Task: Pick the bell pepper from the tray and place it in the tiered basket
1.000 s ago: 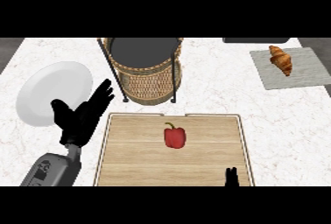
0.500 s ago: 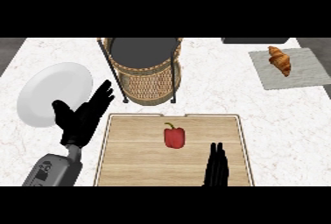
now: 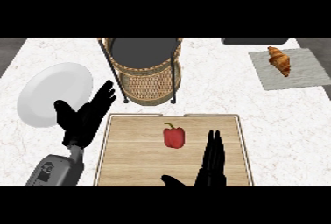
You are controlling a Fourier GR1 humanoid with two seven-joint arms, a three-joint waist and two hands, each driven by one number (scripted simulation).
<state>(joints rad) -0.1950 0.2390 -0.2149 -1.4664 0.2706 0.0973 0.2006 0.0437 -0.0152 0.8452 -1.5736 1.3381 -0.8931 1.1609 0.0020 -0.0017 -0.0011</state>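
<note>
Wood makes up the flat tray (image 3: 129,162): pale planks with a thin raised rim and round corners. It lies on the white, marbled desk (image 3: 213,94). The bell pepper (image 3: 173,137) lies near the tray's middle. It is red and shiny, with a small green stem.

Just behind the tray stands the tiered basket (image 3: 147,81). It is round and woven, with thin black legs and a dark top level.

The black right hand (image 3: 210,164) shows over the tray's near part. Its fingers are straight and close together, holding nothing. Their tips are near the pepper's right side, not touching it.

The left hand (image 3: 81,119) rests left of the tray, fingers spread and released, beside a smooth white plate (image 3: 45,94).

Far right, a brown croissant (image 3: 280,60) lies on a grey cloth (image 3: 305,72).

Dark marks on the grey left forearm (image 3: 55,170) are too small to read.
</note>
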